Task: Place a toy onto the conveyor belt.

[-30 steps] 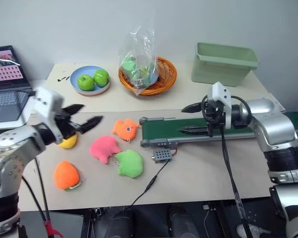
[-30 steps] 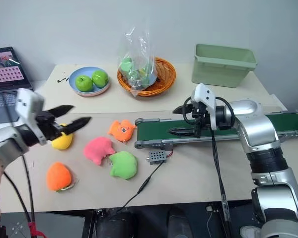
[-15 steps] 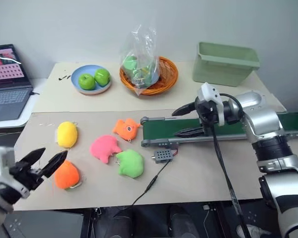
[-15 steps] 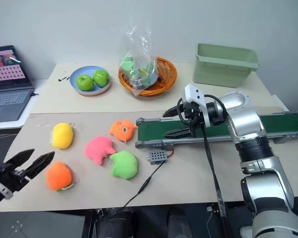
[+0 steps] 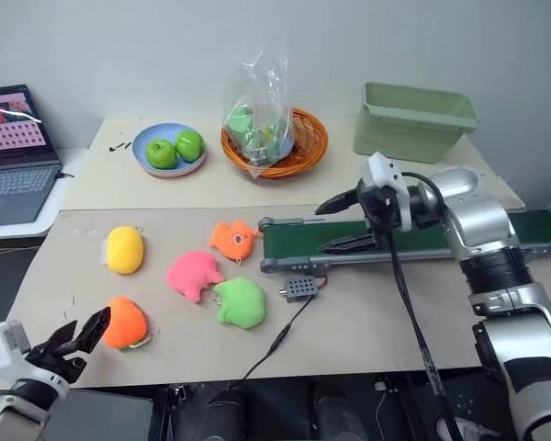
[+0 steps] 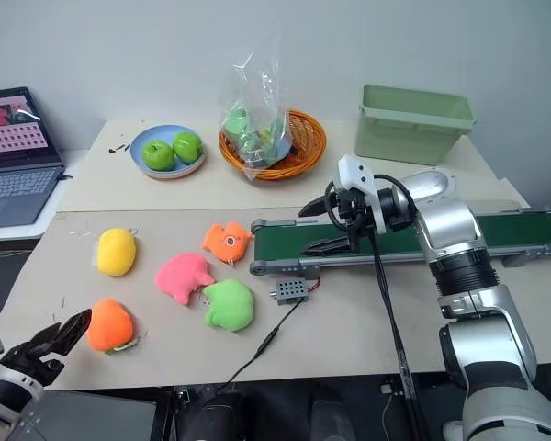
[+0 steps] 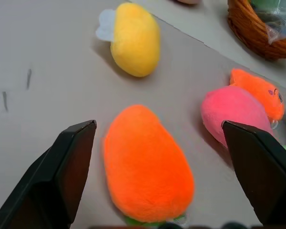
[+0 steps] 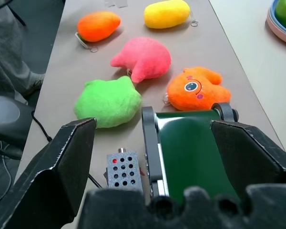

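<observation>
Beige tabletop (image 5: 376,322): both hands (image 5: 73,338) (image 5: 344,225) released; yellow toy (image 5: 125,249) bears no legible label.

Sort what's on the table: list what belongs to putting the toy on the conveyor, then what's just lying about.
Job:
orange round plush
conveyor belt

Lying about:
yellow plush toy
orange fish plush
pink plush
green plush
apple plate
basket
green bin
laptop
</observation>
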Controlling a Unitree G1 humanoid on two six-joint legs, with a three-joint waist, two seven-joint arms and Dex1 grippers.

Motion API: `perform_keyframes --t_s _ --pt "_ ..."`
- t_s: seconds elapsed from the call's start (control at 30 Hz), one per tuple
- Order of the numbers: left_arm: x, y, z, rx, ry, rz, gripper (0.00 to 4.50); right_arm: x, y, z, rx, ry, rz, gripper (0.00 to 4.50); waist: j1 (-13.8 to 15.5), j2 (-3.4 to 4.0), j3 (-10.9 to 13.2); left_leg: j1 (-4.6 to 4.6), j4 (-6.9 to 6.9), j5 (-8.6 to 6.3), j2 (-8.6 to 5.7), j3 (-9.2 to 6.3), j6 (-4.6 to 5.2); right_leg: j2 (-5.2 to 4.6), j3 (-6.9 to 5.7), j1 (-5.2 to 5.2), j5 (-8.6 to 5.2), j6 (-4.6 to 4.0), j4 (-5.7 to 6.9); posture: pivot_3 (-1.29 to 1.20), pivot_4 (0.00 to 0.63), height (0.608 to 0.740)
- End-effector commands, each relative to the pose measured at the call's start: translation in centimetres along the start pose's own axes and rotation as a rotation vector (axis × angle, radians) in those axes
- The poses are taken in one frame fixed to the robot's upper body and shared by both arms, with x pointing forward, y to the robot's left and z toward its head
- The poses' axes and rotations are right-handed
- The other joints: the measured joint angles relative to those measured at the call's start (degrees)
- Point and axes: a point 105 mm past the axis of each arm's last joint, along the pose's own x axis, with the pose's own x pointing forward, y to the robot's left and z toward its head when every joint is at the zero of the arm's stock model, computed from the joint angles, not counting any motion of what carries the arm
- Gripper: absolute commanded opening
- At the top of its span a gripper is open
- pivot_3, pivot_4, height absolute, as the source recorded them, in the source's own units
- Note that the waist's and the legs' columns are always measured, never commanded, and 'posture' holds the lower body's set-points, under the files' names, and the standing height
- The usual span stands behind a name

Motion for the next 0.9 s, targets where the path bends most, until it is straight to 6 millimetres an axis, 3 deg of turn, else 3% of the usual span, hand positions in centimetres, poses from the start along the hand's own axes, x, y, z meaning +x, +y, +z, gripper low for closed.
perform_keyframes --t_s 0.03,0.43,0.7,0.83,0.9 --pt "-1.3 1.7 0.8 -0.135 -0.039 0.016 4.47 -1.6 -0.4 1.3 -0.062 0.006 -0.049 4.5 -0.14 0.0 0.0 0.01 -0.01 0.0 0.0 0.02 0.0 0.0 0.01 -0.02 0.0 0.0 0.01 0.0 0.15 0.74" --pt "0.5 1.3 -1.0 -0.248 0.038 -0.007 4.47 -2.2 -0.4 1.9 -0.072 0.019 -0.085 4.5 0.1 0.0 0.0 0.0 0.0 0.0 0.01 0.03 0.0 0.03 0.02 0.02 0.0 0.0 -0.01 0.0 0.15 0.74" --pt "0.8 3.5 -3.7 -0.394 0.121 0.109 4.47 -2.6 -0.6 1.6 -0.084 0.047 -0.12 4.5 -0.15 0.01 -0.02 0.08 -0.01 0.0 -0.01 0.05 0.0 0.05 0.04 0.04 0.0 -0.01 0.01 0.0 0.15 0.74" --pt "1.0 3.5 -3.9 -0.415 0.126 0.113 3.15 -2.7 -0.6 1.4 -0.087 0.059 -0.129 4.5 -0.04 0.02 -0.02 0.09 -0.02 -0.01 0.03 0.07 0.0 0.04 0.07 0.03 0.0 -0.01 0.01 0.0 0.15 0.74" --pt "1.2 3.2 -3.9 -0.419 0.127 0.1 2.28 -2.7 -0.6 1.5 -0.089 0.06 -0.131 4.5 0.03 0.02 -0.02 0.08 -0.02 0.0 0.02 0.07 0.0 0.04 0.07 0.03 0.0 -0.01 0.01 0.0 0.15 0.74"
